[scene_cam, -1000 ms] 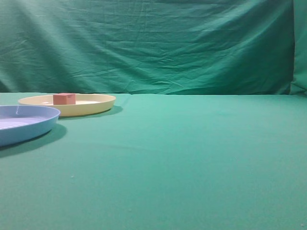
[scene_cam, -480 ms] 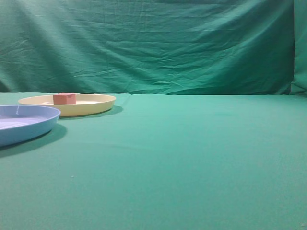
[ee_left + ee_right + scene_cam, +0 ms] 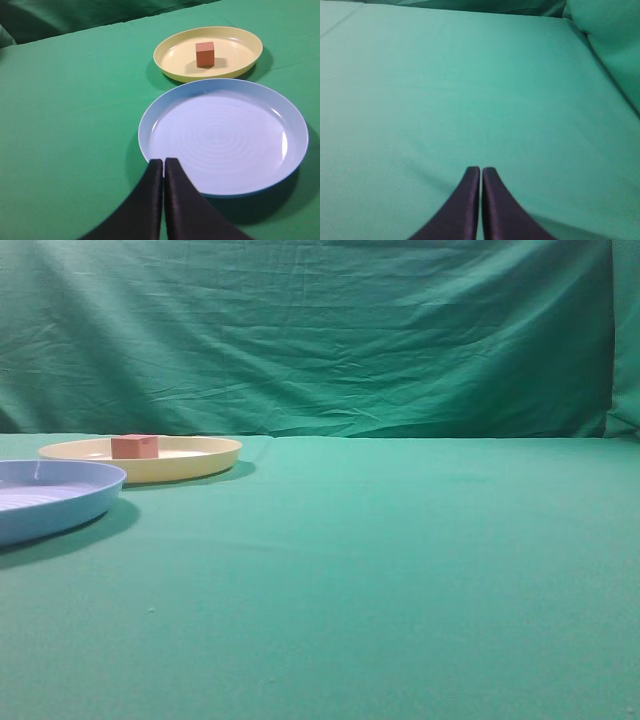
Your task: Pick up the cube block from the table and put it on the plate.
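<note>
The small reddish-brown cube block (image 3: 205,54) already sits on the round pale yellow plate (image 3: 172,71), so the job looks done, and the left gripper (image 3: 163,162) and right gripper (image 3: 481,171) both seem pressed together, holding nothing.

Ext cam table-level, wrist cams angled down

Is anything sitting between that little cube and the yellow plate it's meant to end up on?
No. The cube block already rests on the yellow plate. The blue plate lies between the shut left gripper and the cube.
</note>
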Motion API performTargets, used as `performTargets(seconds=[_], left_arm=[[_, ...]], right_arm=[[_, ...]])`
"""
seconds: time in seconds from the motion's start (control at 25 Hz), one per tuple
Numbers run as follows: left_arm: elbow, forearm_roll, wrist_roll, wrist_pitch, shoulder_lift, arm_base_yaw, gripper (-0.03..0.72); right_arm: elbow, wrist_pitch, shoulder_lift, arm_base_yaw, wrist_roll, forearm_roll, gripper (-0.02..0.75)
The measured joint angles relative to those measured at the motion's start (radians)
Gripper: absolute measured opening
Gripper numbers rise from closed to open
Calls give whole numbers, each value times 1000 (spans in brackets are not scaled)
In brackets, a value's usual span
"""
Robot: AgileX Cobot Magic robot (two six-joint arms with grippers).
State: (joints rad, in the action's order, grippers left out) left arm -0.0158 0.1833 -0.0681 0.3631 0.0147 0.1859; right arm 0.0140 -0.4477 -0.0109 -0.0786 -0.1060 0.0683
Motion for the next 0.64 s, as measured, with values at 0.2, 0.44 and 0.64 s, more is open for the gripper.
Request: performTargets(seconds=[0.2,0.44,0.64], left_arm=[[0,0,0,0,0,0,0],[0,0,0,0,0,0,0],[0,0,0,0,0,0,0]], right_arm=[[6,43,0,0,0,0,0],[7,48,0,0,-2,0,0],[10,51,0,0,-2,0,0]])
